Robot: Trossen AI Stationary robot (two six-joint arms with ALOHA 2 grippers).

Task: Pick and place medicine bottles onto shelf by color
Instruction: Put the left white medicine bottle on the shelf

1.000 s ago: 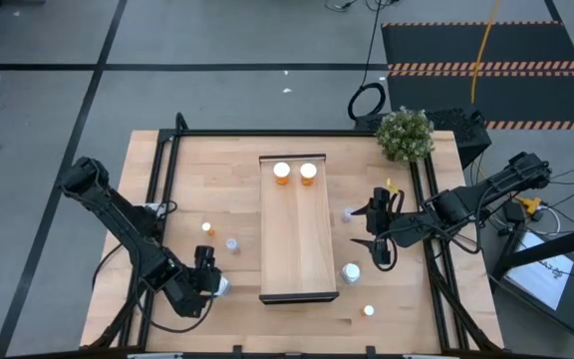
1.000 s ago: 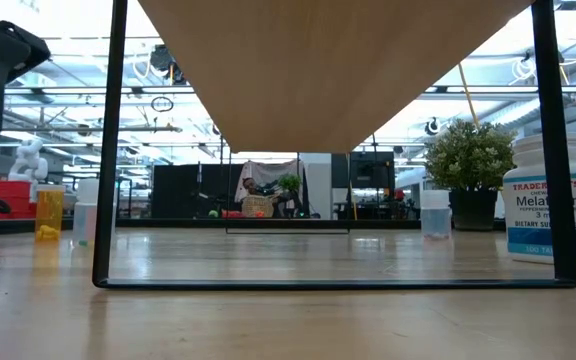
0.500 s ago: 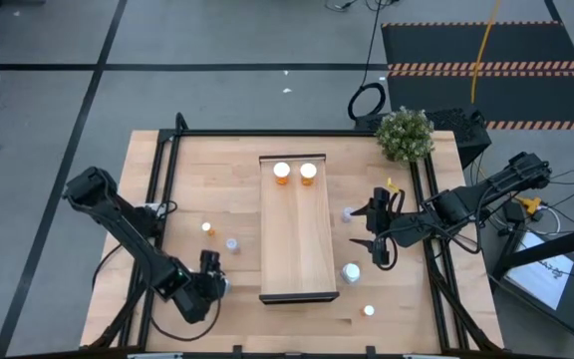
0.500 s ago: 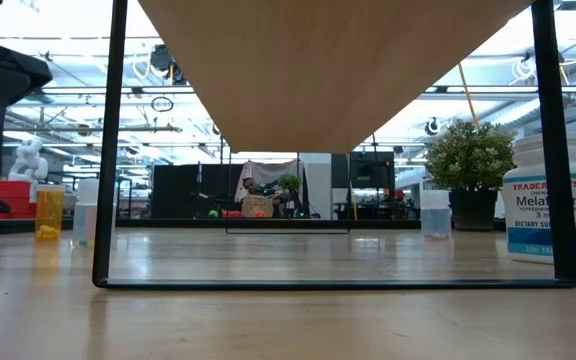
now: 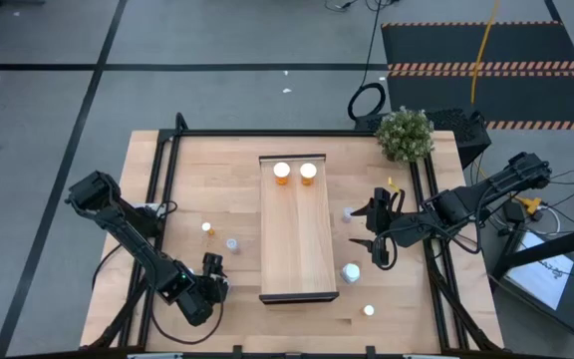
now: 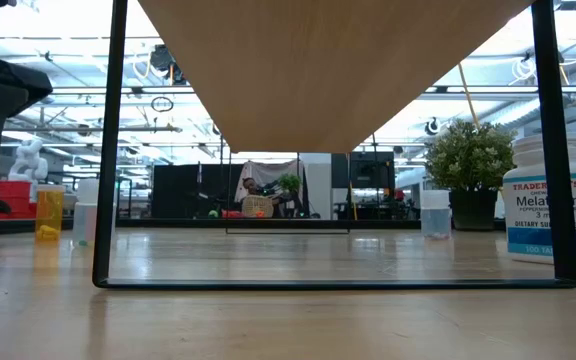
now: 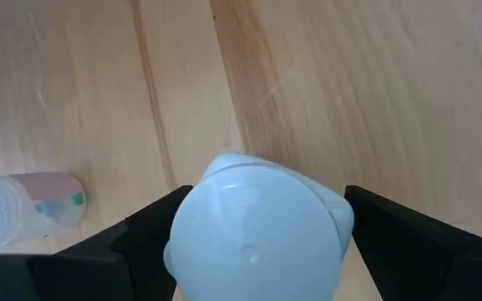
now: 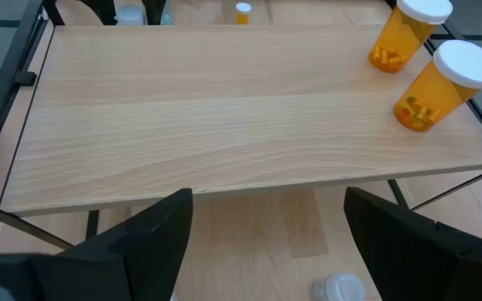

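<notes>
Two amber bottles: medicine bottles and, white caps, stood side by side on the shelf at its far end; same pair in right wrist view, pills visible inside.
Shelf: long light-wood tray on a dark frame, mid-table; rest of its top was bare.
Left gripper: sat low at the near-left corner of the shelf, fingers either side of a pale white-capped bottle, open wide.
Right gripper: hovered just right of the shelf, fingers spread, holding nothing.
Loose bottles left of shelf: small amber one, pale one beside it, both well clear of the shelf edge.
Loose bottles right of shelf: one near the right gripper, larger white-capped one just off the near-right corner, another nearer the table front.
Obstruction: shelf frame legs stood between the low camera and the far bottles.
Surface: light-wood table with black rail frame.
Room: grey floor, potted plant at far-right table corner, black mat with striped edge beyond.
Writing: white bottle in low view read "TRADER", "Melat…n", "3 m", "DIETARY SUPPLEMENT".
</notes>
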